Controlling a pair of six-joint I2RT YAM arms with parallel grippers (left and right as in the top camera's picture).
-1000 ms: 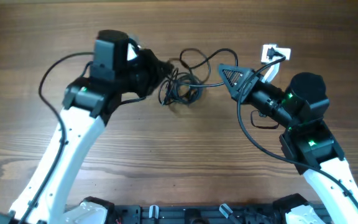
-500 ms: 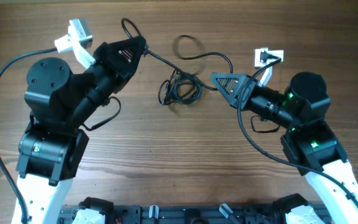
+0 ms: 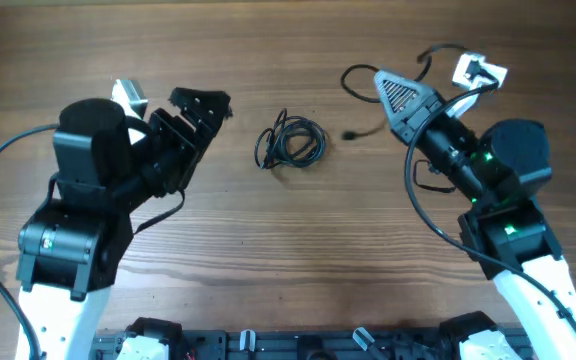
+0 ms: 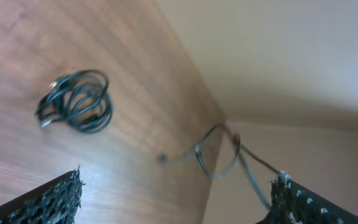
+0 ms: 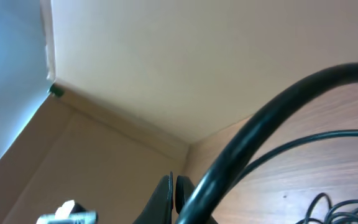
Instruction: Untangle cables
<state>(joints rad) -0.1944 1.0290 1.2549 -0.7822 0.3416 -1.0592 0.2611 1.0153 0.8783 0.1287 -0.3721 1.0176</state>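
At the left side of the wooden table [image 3: 288, 250], the left arm is angled toward the centre, with the left gripper [image 3: 200, 100] raised over bare wood. In the left wrist view its fingers [image 4: 55, 202] stand wide apart at the two lower corners of the frame, with nothing between them: the jaws are spread and empty. Right of this gripper, near the middle of the table and well apart from both grippers, the coiled cable bundle [image 3: 290, 143] lies flat on the wood as a compact dark knot of several overlapping loops. Further right, the loose cable [image 3: 348, 76] is fully apart from the bundle. It forms one open loop just beside the tip of the right gripper [image 3: 380, 76], and its free end [image 3: 352, 134] trails below that loop, between the bundle and the right arm. In the left wrist view this loop appears lifted off the table surface. In the right wrist view the fingers [image 5: 166, 194] are pressed together with no visible gap, so the right jaws are clamped, and in the overhead view the loose cable runs out from their tip. A thick black lead crosses the foreground of the right wrist view; whether it belongs to the arm cannot be told.
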